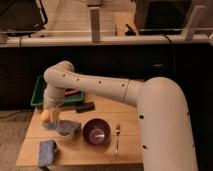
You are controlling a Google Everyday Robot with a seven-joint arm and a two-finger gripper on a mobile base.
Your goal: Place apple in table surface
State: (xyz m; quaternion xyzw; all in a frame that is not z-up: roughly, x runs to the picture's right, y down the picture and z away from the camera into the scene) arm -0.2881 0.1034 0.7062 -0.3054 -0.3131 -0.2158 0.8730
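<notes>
- Apple [45,116]: yellow-orange, near the counter's [107,114] left edge, about midway between its back and front edges. It sits right at the tip of the hand [51,116].
- The hand is closed tight and the apple appears clasped in it, not lying free. I cannot tell whether the fruit's underside already touches the wood.
- Judging from the task, the fruit is to be let go gently onto the wood instead of dropped and left to roll.
- The spot looks chosen for room. A grey cup [68,128] stands just beside the hand toward the middle, and the dark maroon bowl [96,133] is further along. A fork [117,140] lies near the right edge, and a blue sponge [48,151] fills the front left corner.
- Along the back, a green tray [41,90] overhangs the back left corner and a small black object [85,106] lies next to it, so that strip is taken as well.
- Arm pose: the white arm [100,87] leaves the bulky body at the right and runs leftward and slightly upward over the back edge. It bends sharply above the tray, and its last link drops nearly straight down to the hand.
- That downward-pointing wrist suits a plain vertical lowering, with the grey cup as the closest thing it could knock.
</notes>
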